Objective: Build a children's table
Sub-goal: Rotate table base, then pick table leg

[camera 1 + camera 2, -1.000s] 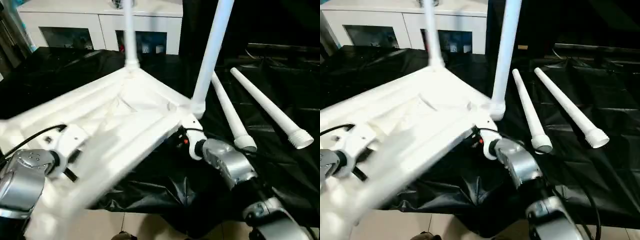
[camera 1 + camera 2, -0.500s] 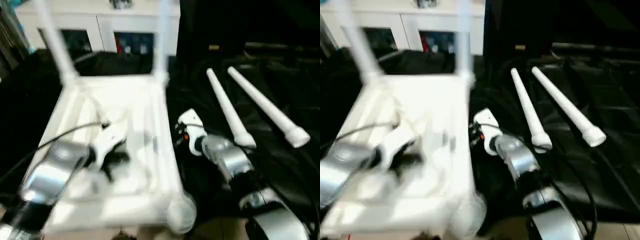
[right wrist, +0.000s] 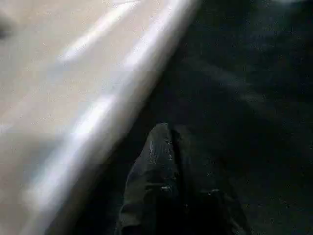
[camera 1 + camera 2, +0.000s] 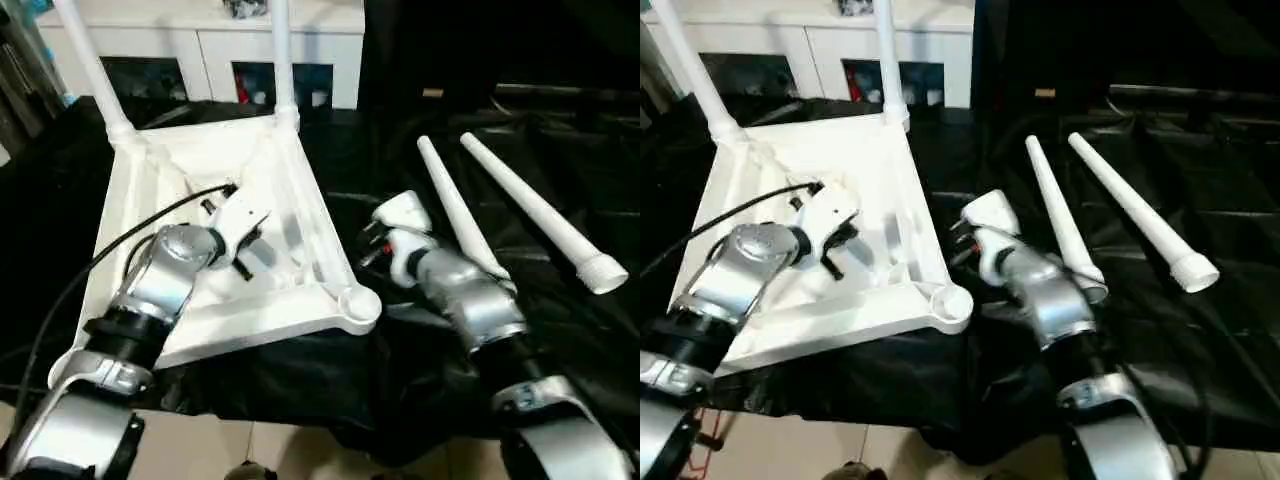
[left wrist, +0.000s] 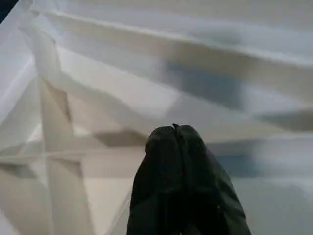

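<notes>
The children's table's white tabletop lies upside down on the black-draped work table, ribbed underside up. Two white legs stand in its far corner sockets; the near right socket is empty. Two loose legs lie to the right on the cloth. My left gripper is shut with nothing in it, its tips just over the ribs inside the tabletop. My right gripper is shut and empty over the black cloth, just beside the tabletop's right edge.
A white cabinet stands behind the work table. The black cloth hangs over the near edge above the tiled floor. A black cable runs from my left arm across the tabletop.
The tabletop has swung round from askew to lie nearly square, its two legs now at the far side. My right gripper has shut and sits beside the edge.
</notes>
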Available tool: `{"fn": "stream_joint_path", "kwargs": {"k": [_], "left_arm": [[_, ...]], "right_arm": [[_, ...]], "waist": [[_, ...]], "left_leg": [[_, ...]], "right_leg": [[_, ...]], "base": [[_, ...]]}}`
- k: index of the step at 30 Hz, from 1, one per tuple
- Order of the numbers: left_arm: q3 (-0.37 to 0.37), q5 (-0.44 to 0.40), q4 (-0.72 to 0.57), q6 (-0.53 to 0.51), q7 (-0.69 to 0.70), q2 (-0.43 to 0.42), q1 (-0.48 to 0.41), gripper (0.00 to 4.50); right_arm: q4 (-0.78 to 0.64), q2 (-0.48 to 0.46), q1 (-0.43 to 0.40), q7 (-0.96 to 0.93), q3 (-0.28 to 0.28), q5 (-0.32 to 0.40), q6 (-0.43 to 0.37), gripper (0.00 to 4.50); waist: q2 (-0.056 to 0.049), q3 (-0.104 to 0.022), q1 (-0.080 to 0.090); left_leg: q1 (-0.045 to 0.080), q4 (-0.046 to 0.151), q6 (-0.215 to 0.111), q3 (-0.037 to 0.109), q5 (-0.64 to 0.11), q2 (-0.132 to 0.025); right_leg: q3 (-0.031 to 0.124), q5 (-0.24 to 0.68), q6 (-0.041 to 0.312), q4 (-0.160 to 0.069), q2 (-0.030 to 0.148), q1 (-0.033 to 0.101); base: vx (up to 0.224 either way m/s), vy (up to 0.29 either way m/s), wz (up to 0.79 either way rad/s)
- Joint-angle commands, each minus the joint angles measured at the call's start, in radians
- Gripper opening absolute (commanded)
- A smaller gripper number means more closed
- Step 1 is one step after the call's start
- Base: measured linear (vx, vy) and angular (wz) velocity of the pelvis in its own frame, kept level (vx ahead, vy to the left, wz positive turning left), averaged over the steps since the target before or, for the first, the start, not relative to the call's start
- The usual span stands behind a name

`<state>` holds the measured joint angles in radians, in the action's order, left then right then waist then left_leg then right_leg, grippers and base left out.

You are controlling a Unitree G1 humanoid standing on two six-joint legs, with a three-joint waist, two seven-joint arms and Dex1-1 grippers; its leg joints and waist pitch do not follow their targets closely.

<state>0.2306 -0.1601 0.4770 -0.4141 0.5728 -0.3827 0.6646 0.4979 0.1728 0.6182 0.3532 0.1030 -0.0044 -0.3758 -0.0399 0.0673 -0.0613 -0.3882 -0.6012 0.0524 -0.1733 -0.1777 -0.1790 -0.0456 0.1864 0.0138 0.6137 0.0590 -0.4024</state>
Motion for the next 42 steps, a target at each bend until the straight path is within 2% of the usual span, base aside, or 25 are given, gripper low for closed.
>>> {"fn": "stream_joint_path", "kwargs": {"k": [1,2,3,4,5,6,7,8,9,12,14,15,16,19,20,23,26,29,30,31,36,38,42], "left_arm": [[-0.061,0.074,-0.143,-0.044,0.020,0.024,-0.038,0.00],[-0.079,0.088,-0.180,-0.060,0.013,0.032,-0.049,0.00],[-0.079,0.088,-0.180,-0.060,0.013,0.032,-0.049,0.00],[-0.114,0.141,-0.229,-0.081,0.020,0.054,-0.063,0.00],[-0.115,0.146,-0.233,-0.084,0.021,0.055,-0.065,0.21],[-0.125,0.168,-0.256,-0.097,0.030,0.061,-0.072,0.33],[-0.130,0.219,-0.330,-0.110,0.067,0.068,-0.101,0.33],[-0.129,0.234,-0.356,-0.119,0.078,0.070,-0.112,0.41],[-0.124,0.251,-0.386,-0.128,0.095,0.071,-0.125,0.53],[-0.091,0.333,-0.499,-0.120,0.196,0.070,-0.182,0.80],[-0.074,0.371,-0.560,-0.149,0.237,0.069,-0.206,0.87],[-0.061,0.389,-0.594,-0.174,0.255,0.063,-0.218,1.05],[-0.053,0.400,-0.616,-0.189,0.267,0.057,-0.225,1.18],[-0.030,0.410,-0.647,-0.216,0.278,0.047,-0.241,1.31],[-0.025,0.413,-0.653,-0.222,0.281,0.044,-0.245,1.55],[-0.023,0.414,-0.655,-0.225,0.277,0.049,-0.244,1.63],[-0.020,0.422,-0.665,-0.238,0.276,0.047,-0.241,1.94],[-0.015,0.433,-0.677,-0.255,0.274,0.043,-0.240,2.02],[-0.013,0.434,-0.679,-0.257,0.274,0.042,-0.240,2.13],[-0.011,0.434,-0.679,-0.257,0.274,0.042,-0.241,2.26],[0.010,0.404,-0.673,-0.229,0.274,0.030,-0.244,2.55],[0.010,0.403,-0.672,-0.227,0.272,0.029,-0.244,2.75],[0.018,0.419,-0.684,-0.244,0.285,0.016,-0.244,2.75]], "right_arm": [[-0.117,0.057,-0.005,-0.012,-0.063,0.000,-0.145,0.07],[-0.141,0.064,-0.007,0.016,-0.090,0.039,-0.167,0.07],[-0.141,0.064,-0.007,0.016,-0.090,0.039,-0.167,0.07],[-0.183,0.082,-0.012,0.012,-0.136,0.074,-0.217,0.34],[-0.185,0.084,-0.012,0.011,-0.138,0.074,-0.221,0.43],[-0.196,0.094,-0.012,0.003,-0.147,0.074,-0.240,0.43],[-0.191,0.126,-0.005,-0.008,-0.159,0.063,-0.283,0.43],[-0.186,0.137,-0.002,-0.009,-0.163,0.062,-0.298,0.48],[-0.178,0.149,0.003,-0.010,-0.166,0.057,-0.313,0.76],[-0.160,0.186,0.022,-0.029,-0.174,0.039,-0.376,0.88],[-0.162,0.199,0.032,-0.030,-0.182,0.038,-0.416,1.02],[-0.165,0.208,0.037,-0.029,-0.183,0.038,-0.444,1.27],[-0.166,0.214,0.041,-0.028,-0.182,0.039,-0.462,1.28],[-0.127,0.230,0.064,-0.027,-0.178,0.038,-0.480,1.48],[-0.105,0.234,0.074,-0.033,-0.174,0.031,-0.481,1.69],[-0.040,0.234,0.106,-0.052,-0.184,0.030,-0.470,1.76],[0.018,0.231,0.139,-0.058,-0.194,0.034,-0.477,2.12],[0.076,0.236,0.166,-0.050,-0.189,0.035,-0.478,2.23],[0.094,0.236,0.174,-0.043,-0.190,0.040,-0.479,2.48],[0.107,0.237,0.180,-0.037,-0.189,0.043,-0.481,2.55],[0.218,0.251,0.228,0.045,-0.151,0.052,-0.542,2.68],[0.253,0.254,0.239,0.042,-0.147,0.046,-0.547,2.68],[0.348,0.260,0.269,0.048,-0.140,0.032,-0.540,2.68]], "waist": [[-0.014,-0.088,-0.001],[-0.013,-0.089,-0.004],[-0.014,-0.088,-0.002],[-0.013,-0.085,-0.004],[-0.011,-0.086,-0.003],[-0.008,-0.083,-0.002],[-0.006,-0.082,-0.001],[-0.007,-0.079,0.001],[-0.001,-0.080,0.001],[-0.005,-0.080,0.003],[0.003,-0.079,0.004],[0.001,-0.079,0.002],[-0.001,-0.079,0.002],[-0.008,-0.078,0.003],[-0.007,-0.076,0.005],[-0.005,-0.079,0.006],[-0.005,-0.082,0.006],[-0.005,-0.084,0.006],[-0.006,-0.085,0.007],[-0.005,-0.084,0.006],[-0.004,-0.084,0.005],[-0.005,-0.083,0.004],[-0.003,-0.084,0.002]], "left_leg": [[0.021,0.062,0.009,0.018,-0.123,-0.038],[0.021,0.060,-0.001,0.018,-0.109,-0.041],[0.020,0.059,-0.011,0.015,-0.114,-0.040],[0.019,0.059,-0.019,0.014,-0.126,-0.038],[0.019,0.059,-0.019,0.015,-0.133,-0.037],[0.020,0.060,-0.019,0.013,-0.138,-0.037],[0.021,0.061,-0.013,0.014,-0.146,-0.037],[0.021,0.061,-0.012,0.013,-0.157,-0.038],[0.021,0.060,-0.012,0.012,-0.157,-0.038],[0.020,0.059,-0.011,0.012,-0.155,-0.035],[0.020,0.059,-0.014,0.009,-0.154,-0.036],[0.021,0.059,-0.013,0.009,-0.152,-0.037],[0.020,0.060,-0.013,0.011,-0.143,-0.038],[0.022,0.059,-0.009,0.010,-0.155,-0.036],[0.022,0.059,-0.007,0.009,-0.162,-0.035],[0.021,0.056,-0.004,0.008,-0.150,-0.032],[0.021,0.055,-0.005,0.008,-0.142,-0.033],[0.020,0.053,-0.009,0.008,-0.125,-0.032],[0.020,0.053,-0.010,0.009,-0.122,-0.033],[0.020,0.052,-0.013,0.008,-0.126,-0.032],[0.019,0.051,-0.020,0.007,-0.124,-0.032],[0.019,0.050,-0.017,0.006,-0.128,-0.033],[0.018,0.049,-0.016,0.005,-0.127,-0.033]], "right_leg": [[0.040,-0.018,0.254,-0.050,0.071,0.065],[0.041,-0.041,0.264,-0.048,0.074,0.067],[0.042,-0.043,0.266,-0.049,0.072,0.066],[0.040,-0.014,0.262,-0.054,0.071,0.063],[0.040,0.013,0.259,-0.054,0.072,0.066],[0.040,0.033,0.258,-0.059,0.071,0.063],[0.039,0.070,0.256,-0.060,0.072,0.063],[0.040,0.103,0.257,-0.066,0.072,0.060],[0.041,0.111,0.255,-0.066,0.071,0.060],[0.040,0.146,0.240,-0.067,0.069,0.057],[0.042,0.160,0.234,-0.070,0.068,0.055],[0.042,0.162,0.234,-0.068,0.068,0.054],[0.041,0.156,0.233,-0.066,0.067,0.056],[0.041,0.169,0.228,-0.068,0.065,0.053],[0.040,0.175,0.223,-0.071,0.064,0.052],[0.041,0.173,0.221,-0.071,0.064,0.055],[0.039,0.162,0.221,-0.069,0.063,0.055],[0.038,0.122,0.231,-0.063,0.062,0.057],[0.038,0.116,0.236,-0.061,0.063,0.058],[0.038,0.117,0.241,-0.063,0.063,0.057],[0.037,0.111,0.246,-0.062,0.061,0.059],[0.036,0.120,0.250,-0.062,0.061,0.058],[0.036,0.123,0.252,-0.062,0.063,0.058]], "base": [[0.000,0.000,0.00],[0.000,0.000,0.00],[0.000,0.000,0.00],[0.000,0.000,0.00],[0.000,0.000,0.00],[0.000,0.000,0.00],[0.000,0.000,0.00],[0.000,0.000,0.00],[0.000,0.000,0.00],[0.000,0.000,0.00],[0.000,0.000,0.00],[0.000,0.000,0.00],[0.000,0.000,0.00],[0.000,0.000,0.00],[0.000,0.000,0.00],[0.000,0.000,0.00],[0.000,0.000,0.00],[0.000,0.000,0.00],[0.000,0.000,0.00],[0.000,0.000,0.00],[0.000,0.000,0.00],[0.000,0.000,0.00],[0.000,0.000,0.00]]}}
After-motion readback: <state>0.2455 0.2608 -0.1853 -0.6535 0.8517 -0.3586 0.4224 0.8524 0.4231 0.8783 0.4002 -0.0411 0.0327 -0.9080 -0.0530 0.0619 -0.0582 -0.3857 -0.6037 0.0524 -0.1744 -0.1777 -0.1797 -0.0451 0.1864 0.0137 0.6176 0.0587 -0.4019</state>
